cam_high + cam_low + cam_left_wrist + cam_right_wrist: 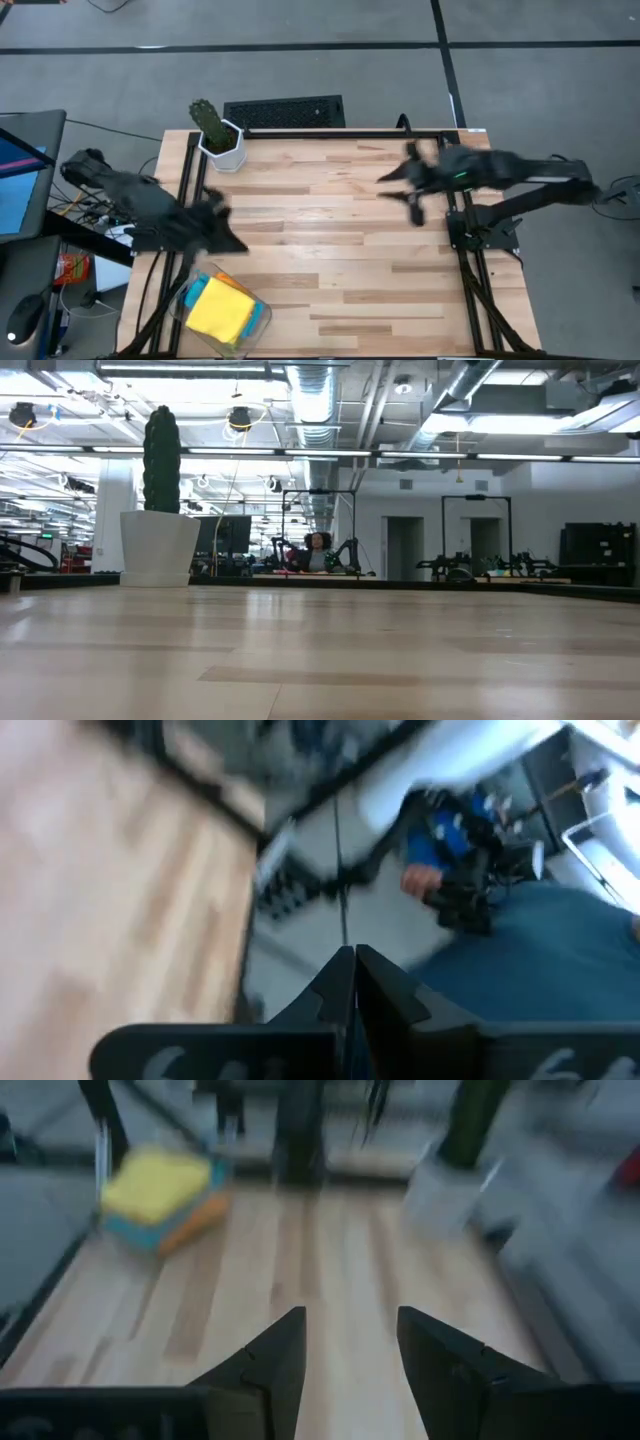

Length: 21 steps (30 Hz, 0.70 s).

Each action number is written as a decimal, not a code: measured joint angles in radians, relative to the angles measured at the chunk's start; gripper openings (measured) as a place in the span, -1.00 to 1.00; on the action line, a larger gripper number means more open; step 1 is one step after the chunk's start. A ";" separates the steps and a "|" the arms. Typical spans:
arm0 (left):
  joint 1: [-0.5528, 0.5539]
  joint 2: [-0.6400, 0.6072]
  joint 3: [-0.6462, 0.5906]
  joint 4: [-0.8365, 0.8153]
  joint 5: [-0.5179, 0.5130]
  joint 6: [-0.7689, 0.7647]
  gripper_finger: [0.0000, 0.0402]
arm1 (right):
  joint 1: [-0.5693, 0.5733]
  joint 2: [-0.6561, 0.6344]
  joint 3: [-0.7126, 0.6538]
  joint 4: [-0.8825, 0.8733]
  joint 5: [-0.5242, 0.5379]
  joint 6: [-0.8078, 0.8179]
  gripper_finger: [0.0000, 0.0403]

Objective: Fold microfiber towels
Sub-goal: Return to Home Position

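1. While the yellow towel (218,312) tops the stack in the transparent bin (262,316) at the table's seven o'clock, both arms hover above the wood.
2. Left gripper (351,970), nine o'clock: fingers pressed together, empty.
3. Right gripper (350,1342), two o'clock: fingers parted, holding nothing.
4. Risk: the left arm's retreat could clip the bin just beside it and shove it off the edge.

Bright, even light comes from ceiling lamps (250,451); shadows are faint. The table (320,650) shows pale glare.
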State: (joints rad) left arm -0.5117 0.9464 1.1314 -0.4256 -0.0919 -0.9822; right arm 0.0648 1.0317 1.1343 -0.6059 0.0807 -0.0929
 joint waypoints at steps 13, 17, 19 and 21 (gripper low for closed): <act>0.034 -0.349 -0.164 0.047 -0.428 0.587 -0.98 | -0.233 -0.611 -0.223 0.033 -0.004 0.110 -0.08; 0.056 -0.403 -0.391 0.204 -0.496 0.570 -0.98 | -0.257 -0.792 -0.415 0.045 -0.005 0.265 -0.09; 0.075 -0.437 -0.512 0.323 -0.489 0.576 -0.98 | -0.263 -0.875 -0.515 0.092 -0.004 0.314 -0.09; 0.095 -0.480 -0.634 0.462 -0.421 0.573 -0.98 | -0.264 -0.959 -0.609 0.137 -0.004 0.352 -0.09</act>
State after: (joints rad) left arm -0.4163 0.4668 0.4970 0.0365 -0.5125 -0.4089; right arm -0.1991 0.0729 0.5253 -0.4692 0.0772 0.2594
